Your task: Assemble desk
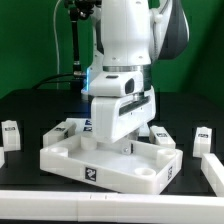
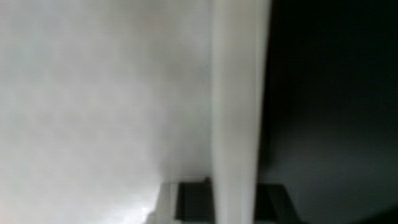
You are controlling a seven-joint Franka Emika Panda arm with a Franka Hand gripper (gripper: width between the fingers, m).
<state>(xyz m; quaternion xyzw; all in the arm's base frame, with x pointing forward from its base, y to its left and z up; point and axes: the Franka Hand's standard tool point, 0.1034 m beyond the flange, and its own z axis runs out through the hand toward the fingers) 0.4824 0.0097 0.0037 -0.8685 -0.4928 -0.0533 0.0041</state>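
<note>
In the exterior view, your gripper [image 1: 120,142] is down inside the tabletop [image 1: 100,168], which sits mid-table. It looks like a hold for sliding or turning the tabletop. One leg [image 1: 10,132] lies at this view's left and another leg [image 1: 203,140] at its right, both apart from the tabletop. A white bar [image 1: 110,208] in front could block a forward pull.

In the wrist view, the fingers [image 2: 189,203] are clamped on the thin rim [image 2: 240,100], with dark table beyond.

White tabletop [image 1: 130,172] and legs [image 1: 12,135], black-and-white square tags [image 1: 92,175], black table [image 1: 40,108].
</note>
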